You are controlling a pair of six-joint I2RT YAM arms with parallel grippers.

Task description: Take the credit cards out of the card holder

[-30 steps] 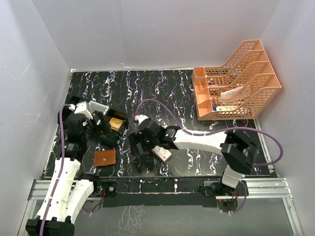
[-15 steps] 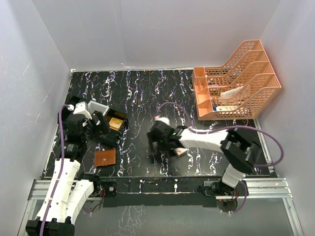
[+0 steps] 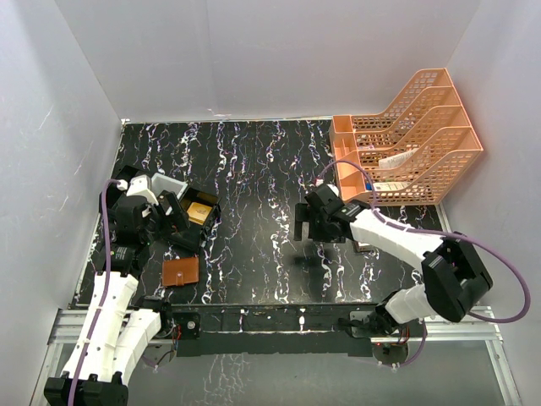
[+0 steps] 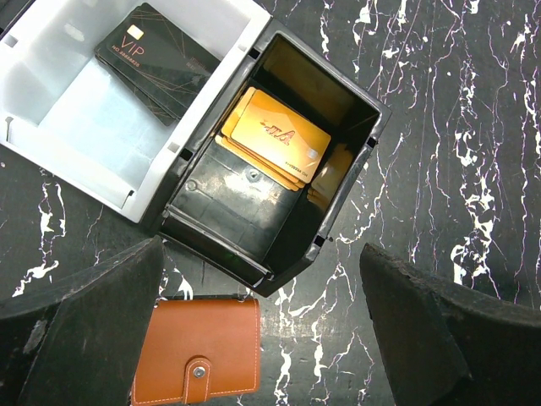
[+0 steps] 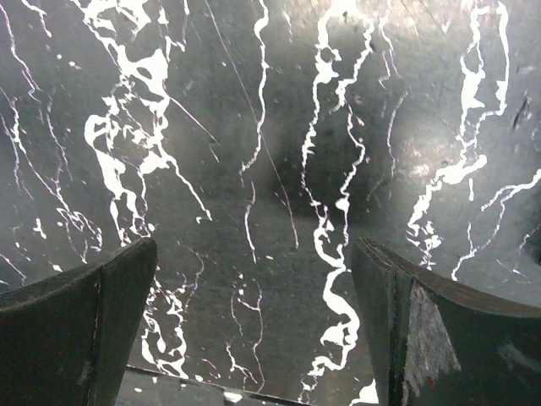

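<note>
From the top view, the card holder (image 3: pixel 180 271) is lying flat on the black marbled table (image 3: pixel 254 169) at its near left. It is sitting just near of a black-and-white tray (image 3: pixel 161 184). The left claw (image 3: pixel 176 222) is hanging over the near edge of that tray with its jaws spread wide and nothing between them. The right claw (image 3: pixel 311 227) is hovering right of the table's middle, also wide open and empty, well apart from the holder. An orange file rack (image 3: pixel 406 139) is standing at the far right.

In the left wrist view, the left claw (image 4: pixel 262 338) is gaping, its two dark fingers (image 4: pixel 76 338) framing the scene and gripping nothing. The card holder (image 4: pixel 203 347) is lying shut below the claw, its clasp tab (image 4: pixel 199 372) fastened and its inside hidden. It is just beside the tray (image 4: pixel 51 144), but it is not touching either finger. Gold cards (image 4: pixel 275 135) are resting in the tray's black compartment, and black cards (image 4: pixel 156 55) in the white one.

In the right wrist view, the right claw (image 5: pixel 254 330) is standing fully open over bare table (image 5: pixel 270 127), holding nothing.
</note>
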